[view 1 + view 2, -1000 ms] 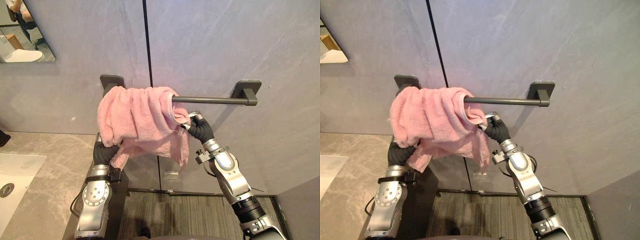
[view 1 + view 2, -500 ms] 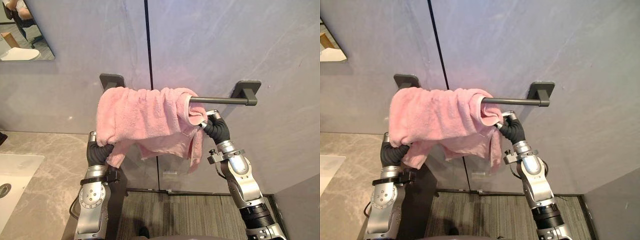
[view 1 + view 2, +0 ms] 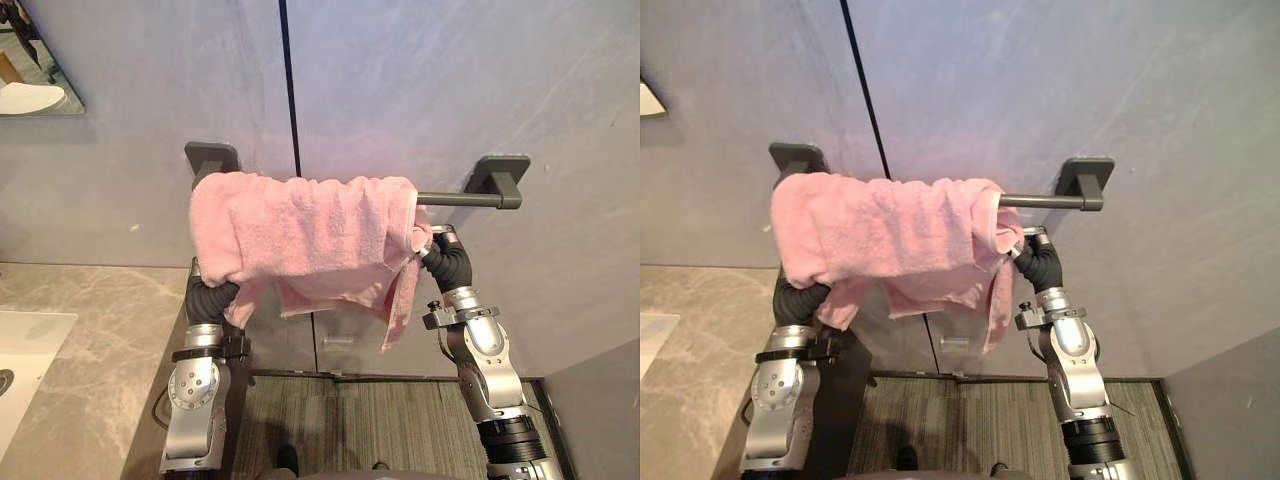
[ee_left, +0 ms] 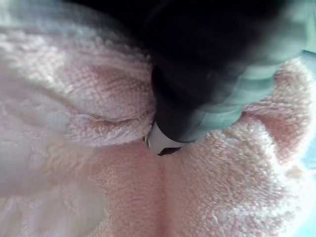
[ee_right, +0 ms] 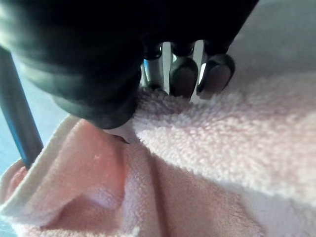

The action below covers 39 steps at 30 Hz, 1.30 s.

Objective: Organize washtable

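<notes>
You have one pink towel (image 3: 300, 225) draped over one dark bar (image 3: 455, 199) with two wall brackets, at 9 o'clock (image 3: 211, 157) and 3 o'clock (image 3: 503, 172). At the towel's 7 o'clock, folds bury your left hand (image 3: 210, 297), so its fingers cannot be told. At 3 o'clock, your right hand (image 3: 445, 262) has its fingers (image 5: 216, 74) and thumb pinching the towel's edge.

Dark towel bar (image 3: 455, 198) on the grey wall, bracket at each end. Pink towel (image 3: 300, 225) draped bunched over its left and middle part, right stretch bare. Lower left: grey marble tabletop (image 3: 100, 330), white basin (image 3: 25, 345) set in at its left edge.
</notes>
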### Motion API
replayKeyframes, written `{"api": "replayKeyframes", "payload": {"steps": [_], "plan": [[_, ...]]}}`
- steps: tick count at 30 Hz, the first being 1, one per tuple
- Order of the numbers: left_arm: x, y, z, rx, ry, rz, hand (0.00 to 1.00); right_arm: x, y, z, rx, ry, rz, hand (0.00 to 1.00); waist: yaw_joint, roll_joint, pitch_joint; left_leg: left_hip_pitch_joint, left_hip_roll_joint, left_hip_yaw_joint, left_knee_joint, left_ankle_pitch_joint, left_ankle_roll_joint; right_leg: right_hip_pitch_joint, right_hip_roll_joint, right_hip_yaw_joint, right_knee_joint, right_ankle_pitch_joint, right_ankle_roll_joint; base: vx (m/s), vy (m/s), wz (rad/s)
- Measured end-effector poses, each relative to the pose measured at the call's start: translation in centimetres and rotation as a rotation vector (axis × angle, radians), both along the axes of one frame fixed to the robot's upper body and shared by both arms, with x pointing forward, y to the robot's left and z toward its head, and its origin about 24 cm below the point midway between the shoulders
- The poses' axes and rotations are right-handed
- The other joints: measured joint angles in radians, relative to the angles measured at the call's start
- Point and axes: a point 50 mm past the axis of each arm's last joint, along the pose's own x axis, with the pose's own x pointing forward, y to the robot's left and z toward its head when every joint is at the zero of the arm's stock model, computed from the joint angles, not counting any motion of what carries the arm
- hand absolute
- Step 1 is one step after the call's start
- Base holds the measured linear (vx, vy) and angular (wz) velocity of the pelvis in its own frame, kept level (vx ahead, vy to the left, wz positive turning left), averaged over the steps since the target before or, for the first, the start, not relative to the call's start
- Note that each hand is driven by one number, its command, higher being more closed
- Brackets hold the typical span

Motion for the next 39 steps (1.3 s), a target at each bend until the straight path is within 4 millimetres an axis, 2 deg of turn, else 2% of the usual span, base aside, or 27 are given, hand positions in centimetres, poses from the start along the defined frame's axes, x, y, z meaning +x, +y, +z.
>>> {"api": "replayKeyframes", "payload": {"steps": [4,14,30,39], "plan": [[0.2,-0.3,-0.4,0.0,0.017,-0.02,1.0,0.1,-0.2,-0.8,0.041,0.033,-0.021,1.0,-0.015,0.006,0.005,0.001,0.0,0.002,-0.005,0.0,0.0,0.0,0.0,0.002,0.0,0.0,0.0,0.0,0.0,0.0],[0.9,-1.3,-0.7,-0.035,0.024,-0.044,1.0,0.2,-1.0,-1.5,0.088,0.066,-0.052,1.0,-0.016,0.011,0.016,0.001,0.001,0.013,0.0,-0.003,0.0,-0.007,0.001,0.012,0.0,0.0,0.0,0.0,0.0,-0.02],[1.2,-1.4,-3.9,-0.078,0.173,-0.041,1.0,0.3,-0.2,-2.9,0.154,0.111,-0.061,1.0,-0.017,0.01,0.017,0.001,0.001,0.019,-0.005,-0.005,0.0,-0.013,0.0,0.019,0.002,0.0,0.001,0.0,0.0,-0.01],[1.1,-2.2,-5.8,-0.084,0.259,-0.072,1.0,0.4,0.1,-3.2,0.148,0.11,-0.054,1.0,-0.014,-0.001,0.02,0.005,0.003,0.031,-0.004,-0.016,-0.001,-0.013,0.001,0.035,0.002,-0.004,0.003,0.01,0.002,-0.05]]}}
